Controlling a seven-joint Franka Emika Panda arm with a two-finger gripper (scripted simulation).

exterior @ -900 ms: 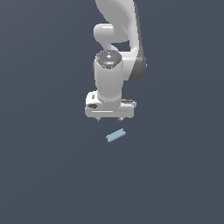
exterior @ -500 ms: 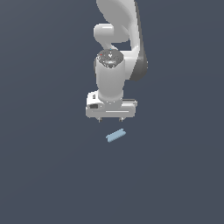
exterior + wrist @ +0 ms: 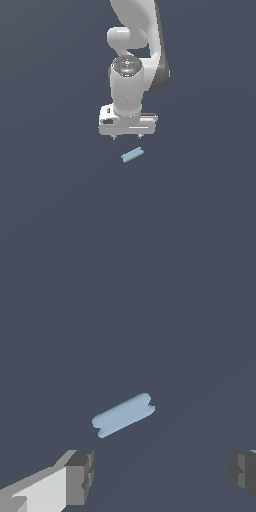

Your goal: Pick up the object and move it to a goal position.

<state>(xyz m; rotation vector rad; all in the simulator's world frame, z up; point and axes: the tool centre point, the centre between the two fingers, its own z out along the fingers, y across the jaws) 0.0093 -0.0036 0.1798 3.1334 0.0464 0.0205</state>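
Against the plain dark slate tabletop [image 3: 50,200] of the exterior view, the white Franka arm [image 3: 135,60] comes down from twelve o'clock and ends in a broad white hand [image 3: 127,136] near the picture's middle. Two short dark fingertips [image 3: 115,136] poke out under the hand's wide body, set apart from each other, with nothing between them. The light-blue bar [image 3: 132,155] lies flat on the tabletop at about six o'clock from the hand, just beyond the fingertips and clear of them. Its long axis runs slantwise, from roughly eight o'clock to two o'clock. It is plain and matte, and shorter than the hand is wide.

Seen from the wrist view, the same bar [image 3: 123,415] sits close to the centre of the picture, again tilted from eight o'clock to two o'clock, with a small notch at each end. One grey finger pad [image 3: 80,477] on its white mount shows at about seven o'clock, and the other pad [image 3: 243,472] at about four o'clock. The gap between them is wide: the hand [image 3: 161,475] is released and grips nothing. The bar rests on the tabletop [image 3: 190,326] beyond the pads, touching neither.
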